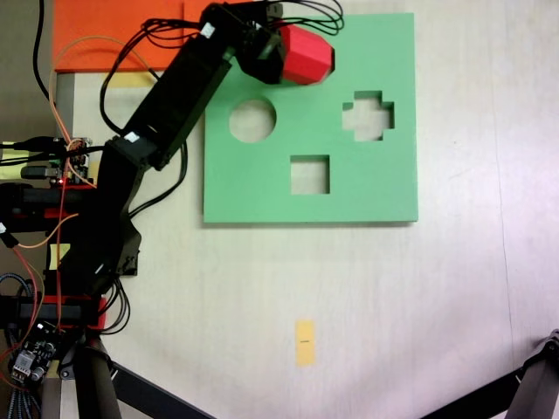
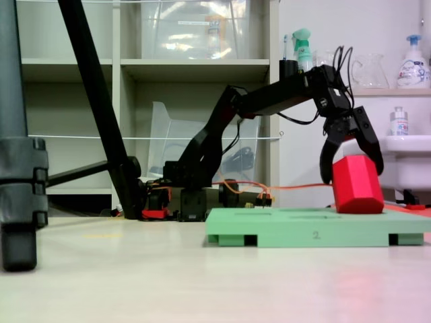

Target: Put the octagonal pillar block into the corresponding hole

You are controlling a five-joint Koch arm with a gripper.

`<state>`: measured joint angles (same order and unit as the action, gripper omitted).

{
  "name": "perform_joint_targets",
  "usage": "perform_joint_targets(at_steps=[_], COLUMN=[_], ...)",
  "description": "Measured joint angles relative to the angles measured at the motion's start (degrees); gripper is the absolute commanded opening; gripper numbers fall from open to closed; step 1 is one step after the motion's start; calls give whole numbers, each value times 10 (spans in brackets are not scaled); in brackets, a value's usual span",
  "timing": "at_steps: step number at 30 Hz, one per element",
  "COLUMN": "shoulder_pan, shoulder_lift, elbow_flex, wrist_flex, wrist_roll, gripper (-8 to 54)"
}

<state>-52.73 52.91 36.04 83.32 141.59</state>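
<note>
One fixed view looks straight down on the green board (image 1: 349, 188) from well above; another sits near tabletop level, close, side-on. Both share board (image 2: 316, 229) and arm (image 1: 166, 113).

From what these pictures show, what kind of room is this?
Probably a lab or workshop room, though that is a guess. Storage shelves stand behind the robot, cleaning bottles sit beside a white sink, and loose wires and circuit boards lie on the table.

A pale tabletop (image 1: 367, 305) carries an orange sheet (image 1: 113, 30) at its far left corner. Behind stand cream shelves (image 2: 195, 67) with clear tubs (image 2: 195, 27), and bottles (image 2: 414, 50) by a white sink (image 2: 407, 158).
</note>
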Motion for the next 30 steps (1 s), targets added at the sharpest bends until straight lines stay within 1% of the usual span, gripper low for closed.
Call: perform_joint_targets(at_steps=[4,17,24,30], shoulder_pan=[0,0,-16,-32], shoulder_lift=[16,18,46,54], elbow_flex=[0,0,0,0], wrist_flex=[5,6,18,91], wrist_roll=[1,0,5,30], gripper=[253,252,252,253])
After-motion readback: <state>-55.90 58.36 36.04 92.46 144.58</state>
